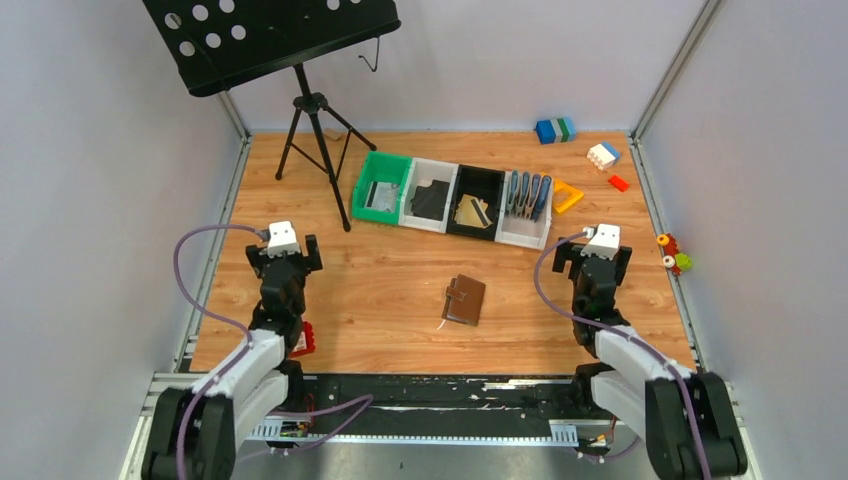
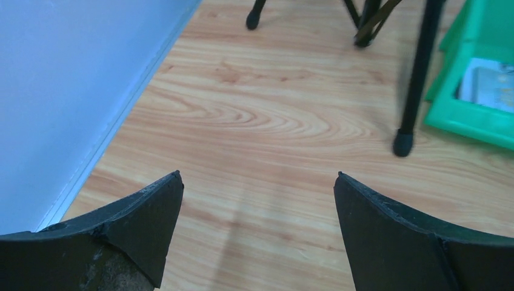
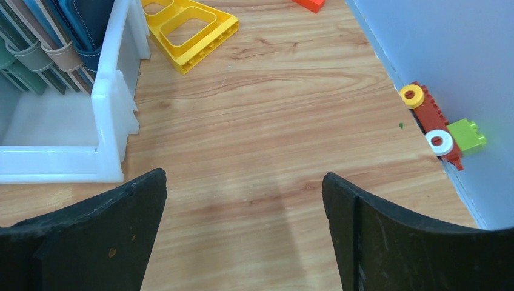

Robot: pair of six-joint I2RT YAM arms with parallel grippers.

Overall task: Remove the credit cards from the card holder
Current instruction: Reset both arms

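Top external view shows me the left jaws and right jaws both spread wide, gripping nothing, above the counter (image 1: 380,290). The card holder (image 1: 465,300) lies folded between them, nearer the right jaws, touched by neither.

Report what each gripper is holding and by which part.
Nothing is held. The left gripper and right gripper both stand open and empty; the card holder lies apart from both.

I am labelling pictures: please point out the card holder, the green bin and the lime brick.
card holder (image 1: 466,300), top external view, middle of brown cover.
green bin (image 2: 470,124), left wrist view, near wall.
lime brick (image 3: 467,134), right wrist view, top face.
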